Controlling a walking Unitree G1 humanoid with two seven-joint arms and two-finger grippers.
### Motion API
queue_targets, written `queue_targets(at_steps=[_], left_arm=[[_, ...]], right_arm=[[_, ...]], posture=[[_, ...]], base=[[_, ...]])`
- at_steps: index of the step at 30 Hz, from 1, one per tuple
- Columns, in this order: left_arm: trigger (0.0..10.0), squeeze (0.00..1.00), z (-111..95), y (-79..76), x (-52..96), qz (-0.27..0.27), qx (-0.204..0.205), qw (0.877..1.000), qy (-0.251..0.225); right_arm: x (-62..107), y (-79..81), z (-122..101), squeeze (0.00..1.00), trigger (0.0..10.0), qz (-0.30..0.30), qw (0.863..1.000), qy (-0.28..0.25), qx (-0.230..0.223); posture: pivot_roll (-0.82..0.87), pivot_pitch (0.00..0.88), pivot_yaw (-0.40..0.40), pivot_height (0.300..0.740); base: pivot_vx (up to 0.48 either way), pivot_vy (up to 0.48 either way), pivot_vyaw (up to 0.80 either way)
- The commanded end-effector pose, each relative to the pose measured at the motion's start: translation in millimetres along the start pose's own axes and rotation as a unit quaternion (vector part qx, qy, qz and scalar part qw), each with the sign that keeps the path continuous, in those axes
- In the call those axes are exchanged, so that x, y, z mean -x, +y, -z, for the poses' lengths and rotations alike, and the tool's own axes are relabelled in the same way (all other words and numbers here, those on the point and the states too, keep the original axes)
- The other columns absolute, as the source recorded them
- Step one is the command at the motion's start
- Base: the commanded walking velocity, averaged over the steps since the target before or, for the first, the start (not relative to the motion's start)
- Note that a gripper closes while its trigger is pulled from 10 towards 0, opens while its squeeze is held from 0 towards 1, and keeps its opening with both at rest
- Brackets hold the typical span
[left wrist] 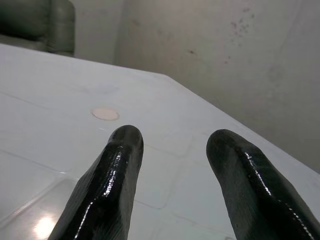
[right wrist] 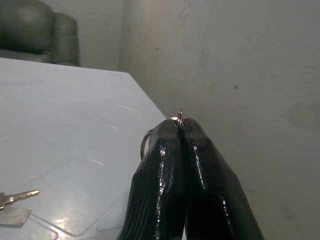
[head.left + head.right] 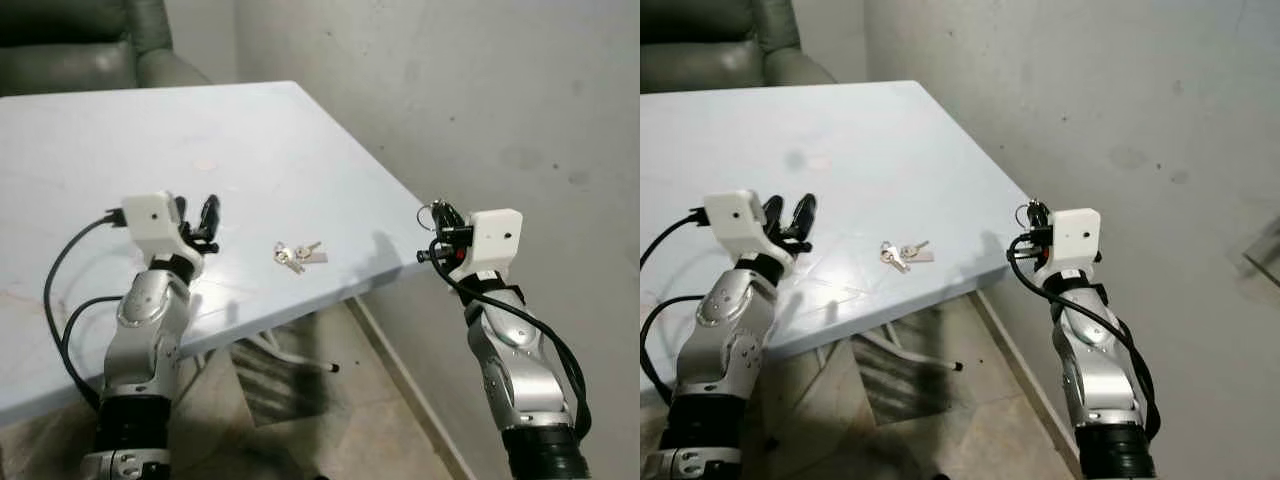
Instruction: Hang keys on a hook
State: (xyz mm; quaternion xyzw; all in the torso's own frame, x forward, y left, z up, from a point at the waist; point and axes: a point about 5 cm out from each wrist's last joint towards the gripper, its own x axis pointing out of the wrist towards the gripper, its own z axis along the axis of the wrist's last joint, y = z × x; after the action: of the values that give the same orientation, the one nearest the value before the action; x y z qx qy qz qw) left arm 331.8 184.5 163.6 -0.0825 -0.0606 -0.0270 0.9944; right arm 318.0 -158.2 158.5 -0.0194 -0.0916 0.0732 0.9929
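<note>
Keys point(image 3: 298, 254) with a small tag lie on the pale blue table point(image 3: 250, 150), near its front edge toward the right corner. Right gripper point(image 2: 180, 122), off that corner beside the grey wall point(image 3: 520, 100), pinches a metal key ring point(image 2: 179, 115). Left gripper point(image 1: 172, 140) hovers over the table, fingers spread wide, holding nothing.

Left gripper point(image 1: 172, 145) spread; right gripper point(image 2: 179, 125) apparently pinched closed.
</note>
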Motion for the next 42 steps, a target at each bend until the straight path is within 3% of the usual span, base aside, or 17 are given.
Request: queue_targets(at_steps=[1, 42], left_arm=[[10.0, 0.0, -1.6, -1.3, -2.1, 0.003, -0.002, 1.0, 0.002], [10.0, 0.0, 1.5, -6.1, -5.6, 0.011, -0.002, 1.0, 0.015]], right_arm=[[-0.2, -2.4, -2.3, 0.0, 10.0, 0.007, 1.0, -0.003, 0.003], [1.7, -3.0, -2.0, 0.0, 10.0, 0.005, 1.0, 0.0, 0.007]], posture=[[0.03, 0.037, -0.062, 0.74], [0.01, 0.012, -0.052, 0.74]], base=[[0.0, 0.0, -0.72], [0.0, 0.034, -0.72]])
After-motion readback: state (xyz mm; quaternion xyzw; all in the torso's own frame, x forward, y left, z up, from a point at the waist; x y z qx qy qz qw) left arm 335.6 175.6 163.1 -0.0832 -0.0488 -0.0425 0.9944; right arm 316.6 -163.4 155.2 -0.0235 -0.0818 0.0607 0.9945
